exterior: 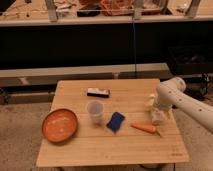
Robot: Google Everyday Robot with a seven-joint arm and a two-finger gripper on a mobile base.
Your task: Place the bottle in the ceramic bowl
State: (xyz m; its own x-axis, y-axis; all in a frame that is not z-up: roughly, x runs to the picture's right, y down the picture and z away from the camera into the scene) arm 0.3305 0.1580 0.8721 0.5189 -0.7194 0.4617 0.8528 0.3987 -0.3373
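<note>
The gripper (158, 116), at the end of a white arm entering from the right, hangs low over the right part of the wooden table (75, 152). It is spread open. The bottle (150, 102) stands upright just beside it, on the side toward the table's middle. Contact between the two cannot be confirmed.

An orange carrot (144, 128) lies near the gripper, toward the front edge. Farther out lie a blue object (116, 121), an upright clear cup (94, 111) and a dark flat item (98, 92) toward the back.

The ceramic bowl (60, 125) sits at the left edge, well apart from the bottle. It appears to hold nothing, and so does the cup.

Probable hazards:
- An off-centre approach could push the light bottle over or off the right edge.
- A low carry across the table could strike the cup, which stands between bottle and bowl.
- A high release could let the bottle bounce out of the shallow dish.
</note>
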